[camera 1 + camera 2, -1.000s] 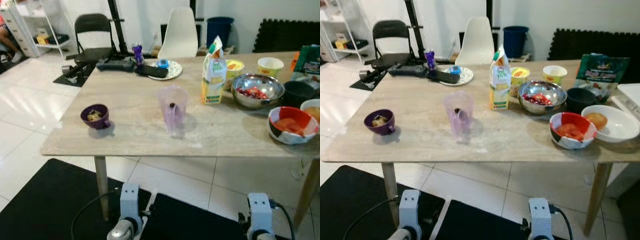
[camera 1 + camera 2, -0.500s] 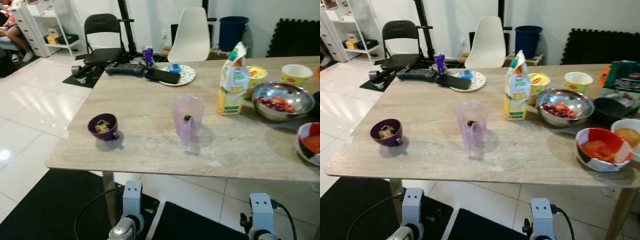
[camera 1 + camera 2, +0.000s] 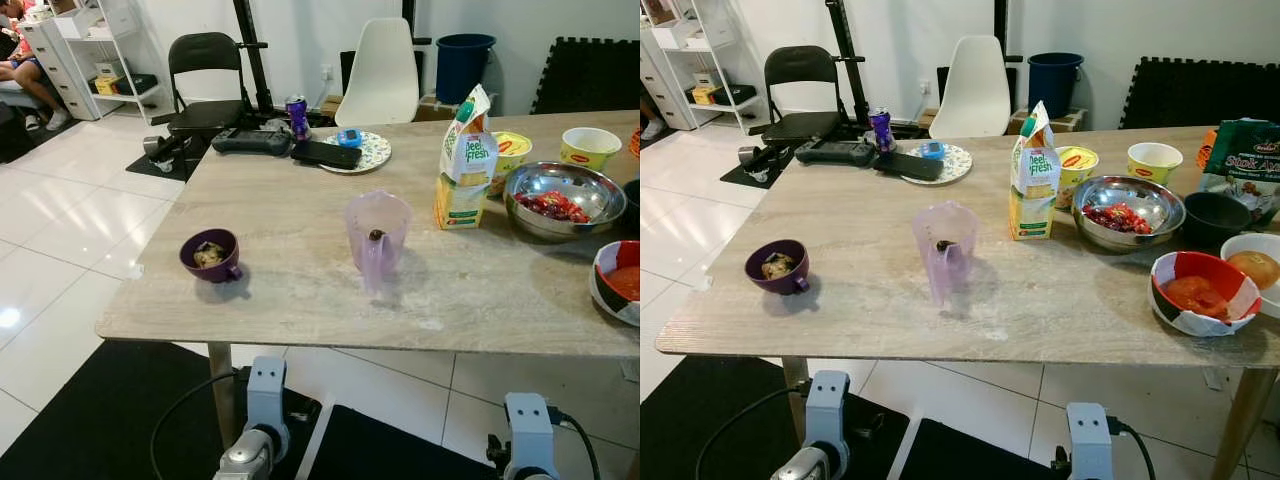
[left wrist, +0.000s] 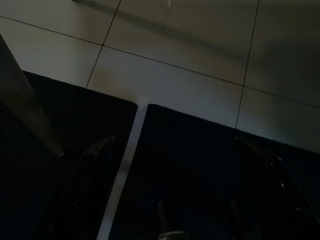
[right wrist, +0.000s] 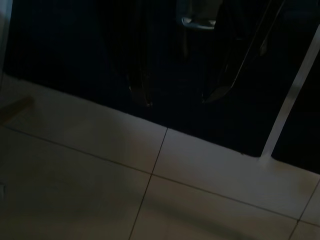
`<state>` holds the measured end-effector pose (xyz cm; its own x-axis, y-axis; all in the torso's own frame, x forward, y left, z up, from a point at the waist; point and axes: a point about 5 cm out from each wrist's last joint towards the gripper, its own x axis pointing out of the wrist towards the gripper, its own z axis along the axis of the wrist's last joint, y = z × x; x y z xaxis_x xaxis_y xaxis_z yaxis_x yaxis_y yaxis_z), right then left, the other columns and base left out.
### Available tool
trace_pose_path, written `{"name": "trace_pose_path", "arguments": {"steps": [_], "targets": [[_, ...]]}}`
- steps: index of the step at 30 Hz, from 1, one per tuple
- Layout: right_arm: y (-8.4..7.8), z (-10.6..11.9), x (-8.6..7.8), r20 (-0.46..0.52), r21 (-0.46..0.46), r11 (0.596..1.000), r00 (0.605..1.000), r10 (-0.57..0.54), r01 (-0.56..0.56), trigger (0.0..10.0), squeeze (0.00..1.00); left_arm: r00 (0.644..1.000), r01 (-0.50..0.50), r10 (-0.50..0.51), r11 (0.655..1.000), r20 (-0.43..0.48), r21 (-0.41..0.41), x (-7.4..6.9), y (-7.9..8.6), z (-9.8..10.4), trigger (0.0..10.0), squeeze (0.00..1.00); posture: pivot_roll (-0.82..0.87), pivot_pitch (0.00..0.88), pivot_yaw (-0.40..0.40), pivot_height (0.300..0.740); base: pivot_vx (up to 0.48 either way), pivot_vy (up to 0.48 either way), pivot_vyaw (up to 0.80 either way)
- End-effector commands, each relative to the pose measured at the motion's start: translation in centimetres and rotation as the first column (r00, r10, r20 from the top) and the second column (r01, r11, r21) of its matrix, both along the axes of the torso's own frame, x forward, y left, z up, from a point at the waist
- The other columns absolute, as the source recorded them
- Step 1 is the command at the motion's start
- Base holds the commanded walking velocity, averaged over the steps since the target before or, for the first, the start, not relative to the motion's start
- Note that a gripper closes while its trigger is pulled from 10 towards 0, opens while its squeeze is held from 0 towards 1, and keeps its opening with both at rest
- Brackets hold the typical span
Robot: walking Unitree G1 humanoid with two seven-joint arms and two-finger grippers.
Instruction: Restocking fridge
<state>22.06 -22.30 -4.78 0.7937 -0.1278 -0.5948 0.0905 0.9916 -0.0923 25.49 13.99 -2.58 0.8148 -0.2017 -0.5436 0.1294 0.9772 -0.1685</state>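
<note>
Head views: we see juice carton (image 3: 1033, 172) upright mid-counter (image 3: 840, 300), just beside steel bowl (image 3: 1128, 210); lilac pitcher (image 3: 945, 250) nearer us, purple cup (image 3: 778, 266) toward left edge.

Left wrist view: our left tool (image 4: 175, 195) hangs over black mat (image 4: 200, 150), fingers spread.

Right wrist view: our right tool (image 5: 177, 100) over mat, fingers spread, near tile floor (image 5: 100, 175).

A: You see colours? Tabletop (image 3: 860, 290) pale wood grain, jug (image 3: 945, 250) translucent lilac, cup (image 3: 778, 268) dark purple.

B: Yes. You also have a green-yellow carton (image 3: 1034, 175), red-white bowl (image 3: 1198, 293), black mats (image 3: 710, 410) on white tiles (image 3: 675, 220).
</note>
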Motion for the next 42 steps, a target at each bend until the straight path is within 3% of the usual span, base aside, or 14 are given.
{"name": "trace_pose_path", "arguments": {"steps": [1,10,14,17,20,22,26,31,34,36,38,42], "targets": [[0.1,-0.2,-0.2,-0.017,0.011,1.0,1.0,-0.016,0.017,10.0,0.0,1.0,-0.018,0.018,1.0,-0.016,0.017,-0.2,1.1,-0.2,10.0,0.0,-0.04,0.116,0.076,0.74,0.0,0.0,0.0],[-1.1,1.0,0.9,0.038,-0.018,0.999,0.999,0.031,-0.03,10.0,0.0,1.0,0.027,-0.027,1.0,-0.012,0.006,0.1,0.3,0.0,10.0,0.0,-0.07,0.12,0.088,0.74,0.0,0.0,0.0],[-1.3,1.2,1.3,0.037,-0.016,1.0,0.999,0.018,-0.017,10.0,0.0,0.998,0.059,-0.058,0.997,-0.016,0.04,0.0,0.9,-0.1,10.0,0.0,-0.06,0.099,0.094,0.74,0.0,0.0,0.0],[-1.0,1.3,1.5,0.04,-0.008,1.0,0.999,0.008,-0.008,10.0,0.0,0.998,0.054,-0.054,0.998,-0.012,0.039,0.0,1.3,0.0,10.0,0.0,-0.06,0.073,0.078,0.74,0.0,0.0,0.0],[0.1,0.9,1.5,0.013,-0.007,0.997,0.997,0.075,-0.075,10.0,0.0,0.999,0.019,-0.017,0.999,-0.03,0.046,-0.1,1.8,-0.3,10.0,0.0,-0.06,0.064,0.079,0.74,0.0,0.0,0.0],[0.2,1.3,2.0,0.042,0.006,0.997,0.996,0.078,-0.078,10.0,0.0,1.0,0.02,-0.02,1.0,-0.014,0.017,0.0,1.3,-0.1,10.0,0.0,-0.04,0.074,0.06,0.74,0.0,0.0,0.0],[0.2,1.2,2.0,0.022,0.006,0.997,0.997,0.079,-0.079,10.0,0.0,0.999,0.041,-0.041,0.998,-0.021,0.04,-0.2,1.0,-0.3,10.0,0.0,-0.04,0.057,0.047,0.74,0.0,0.0,0.0],[0.4,0.7,1.7,-0.054,0.027,0.992,0.991,0.122,-0.121,10.0,0.0,0.997,-0.006,0.009,0.999,-0.08,0.038,-1.6,1.2,-1.6,10.0,0.0,-0.05,0.054,0.038,0.74,0.0,0.0,0.0],[-0.1,-0.2,0.4,-0.116,-0.016,0.987,0.981,0.156,-0.159,10.0,0.0,0.99,-0.055,0.061,0.997,-0.128,0.048,-3.6,1.8,-2.9,10.0,0.0,-0.04,0.055,0.026,0.74,0.0,0.0,0.0],[-0.1,-0.2,0.4,-0.116,-0.016,0.987,0.981,0.156,-0.159,10.0,0.0,0.99,-0.055,0.061,0.997,-0.128,0.048,-3.6,1.8,-2.9,10.0,0.0,-0.04,0.055,0.026,0.74,0.0,0.0,0.0],[-0.8,-0.5,-0.4,-0.123,-0.035,0.992,0.985,0.118,-0.123,10.0,0.0,0.986,-0.063,0.071,0.996,-0.149,0.055,-4.4,2.2,-3.5,10.0,0.0,-0.04,0.056,0.026,0.74,0.0,0.0,0.0],[-1.5,-0.2,-0.5,-0.085,-0.043,0.997,0.995,0.058,-0.062,10.0,0.0,0.987,-0.068,0.076,0.996,-0.139,0.06,-4.3,2.5,-3.3,10.0,0.0,-0.05,0.061,0.031,0.74,0.0,0.0,0.0]]}}
